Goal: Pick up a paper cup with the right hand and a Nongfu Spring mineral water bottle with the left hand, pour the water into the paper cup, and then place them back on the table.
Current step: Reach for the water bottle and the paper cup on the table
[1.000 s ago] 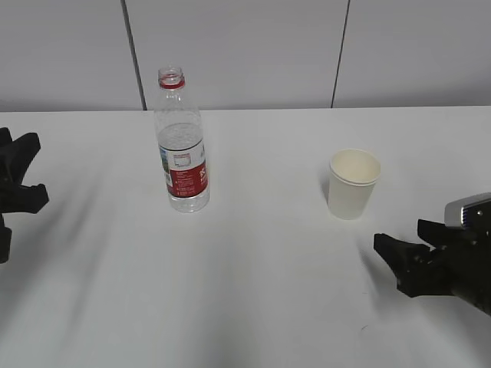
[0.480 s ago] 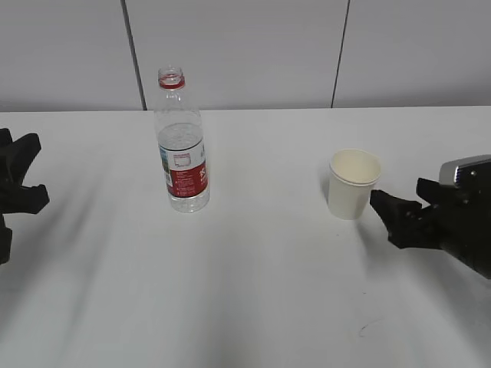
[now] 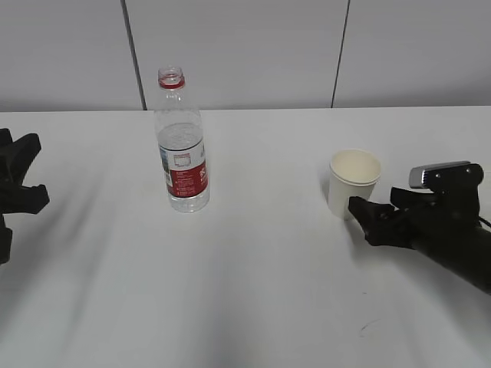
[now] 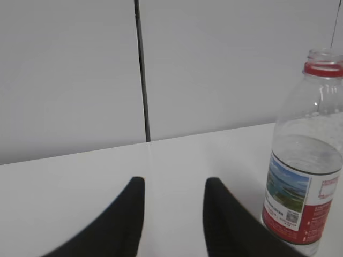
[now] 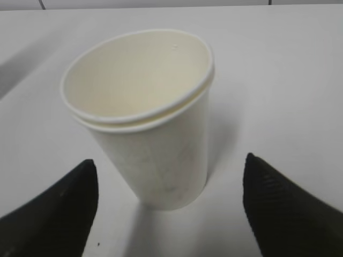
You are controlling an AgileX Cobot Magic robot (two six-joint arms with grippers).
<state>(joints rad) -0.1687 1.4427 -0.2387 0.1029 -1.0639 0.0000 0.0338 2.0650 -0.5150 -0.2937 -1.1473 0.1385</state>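
So the only thing that's moved is the right hand [image 3: 367, 218]: it slides in from the 4 o'clock corner of the table [image 3: 253, 291] toward 10 o'clock, and its open fingers [image 5: 56, 214] now sit just short of the paper cup [image 3: 353, 182], not squeezing it.

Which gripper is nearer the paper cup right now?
Right. The right gripper is open just short of the paper cup, with the cup ahead of the fingers in the right wrist view. The left gripper sits at the table's far left edge, beyond the bottle.
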